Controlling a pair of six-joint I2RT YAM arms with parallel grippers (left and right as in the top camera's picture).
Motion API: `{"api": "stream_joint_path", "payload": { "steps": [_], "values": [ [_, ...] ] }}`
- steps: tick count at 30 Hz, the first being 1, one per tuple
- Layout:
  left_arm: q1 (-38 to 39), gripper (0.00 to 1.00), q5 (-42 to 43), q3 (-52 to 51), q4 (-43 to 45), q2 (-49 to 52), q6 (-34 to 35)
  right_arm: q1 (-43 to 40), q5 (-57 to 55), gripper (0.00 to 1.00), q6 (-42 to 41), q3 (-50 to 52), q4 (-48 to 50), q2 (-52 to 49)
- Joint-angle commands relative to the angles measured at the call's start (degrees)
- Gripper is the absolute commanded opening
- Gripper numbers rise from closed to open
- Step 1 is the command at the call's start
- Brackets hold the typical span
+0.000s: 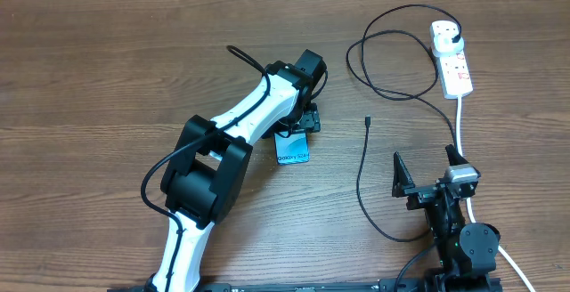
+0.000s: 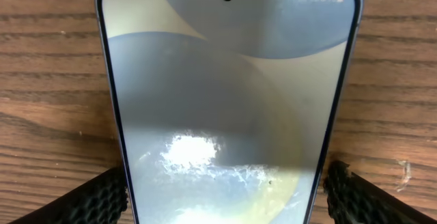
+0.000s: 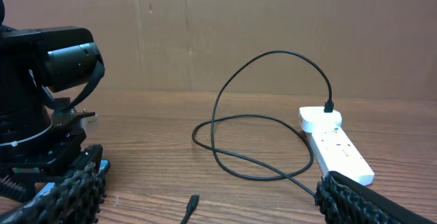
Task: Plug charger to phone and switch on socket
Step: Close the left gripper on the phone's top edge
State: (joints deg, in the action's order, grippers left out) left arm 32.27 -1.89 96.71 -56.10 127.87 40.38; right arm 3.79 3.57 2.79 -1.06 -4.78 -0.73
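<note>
The phone [image 1: 293,148] lies flat on the wooden table, its pale blue screen [image 2: 225,94] facing up. My left gripper [image 1: 304,119] is low over it. Its black pads [image 2: 102,197] stand on either side of the phone's long edges, very close to them, and the jaws are still open. The charger's thin black cable [image 1: 361,176] lies to the right. Its connector tip [image 1: 367,121] [image 3: 193,202] rests loose on the table. Its plug [image 1: 456,36] sits in the white socket strip [image 1: 454,65] [image 3: 338,149]. My right gripper [image 1: 426,169] [image 3: 208,183] is open and holds nothing, near the front edge.
The cable makes a wide loop [image 1: 392,52] left of the strip. The strip's thick white lead [image 1: 462,123] runs toward my right arm. My left arm [image 1: 223,141] stretches diagonally across the table's middle. A brown wall [image 3: 273,19] closes the far side.
</note>
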Motion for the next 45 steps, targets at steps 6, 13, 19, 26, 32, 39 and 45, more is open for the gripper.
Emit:
{"api": "stream_joint_path", "payload": {
  "steps": [6, 13, 19, 26, 32, 39, 45],
  "values": [
    [0.0, 0.83, -2.58, -2.12, -1.7, 1.2, 0.57, 0.33, -0.52, 1.0, 0.09, 0.59, 0.11, 0.57],
    [0.0, 0.82, -2.56, -2.12, -1.75, 1.2, 0.55, 0.33, -0.52, 1.0, 0.09, 0.59, 0.11, 0.57],
    [0.0, 0.79, -2.58, -2.12, -1.73, 1.2, 0.57, 0.33, -0.52, 1.0, 0.09, 0.59, 0.11, 0.57],
    [0.0, 0.77, -2.56, -2.12, -1.68, 1.2, 0.57, 0.33, -0.55, 1.0, 0.09, 0.59, 0.11, 0.57],
    [0.0, 0.73, -2.49, -2.1, -1.49, 1.2, 0.57, 0.33, -0.52, 1.0, 0.09, 0.59, 0.11, 0.57],
    [-0.02, 0.71, -1.05, -2.03, -1.68, 1.18, 0.55, 0.33, -0.52, 1.0, 0.09, 0.59, 0.11, 0.57],
    [-0.13, 0.66, -1.07, -0.81, -2.78, 0.98, 0.52, 0.33, -0.52, 1.0, 0.09, 0.59, 0.11, 0.57]
  ]
}}
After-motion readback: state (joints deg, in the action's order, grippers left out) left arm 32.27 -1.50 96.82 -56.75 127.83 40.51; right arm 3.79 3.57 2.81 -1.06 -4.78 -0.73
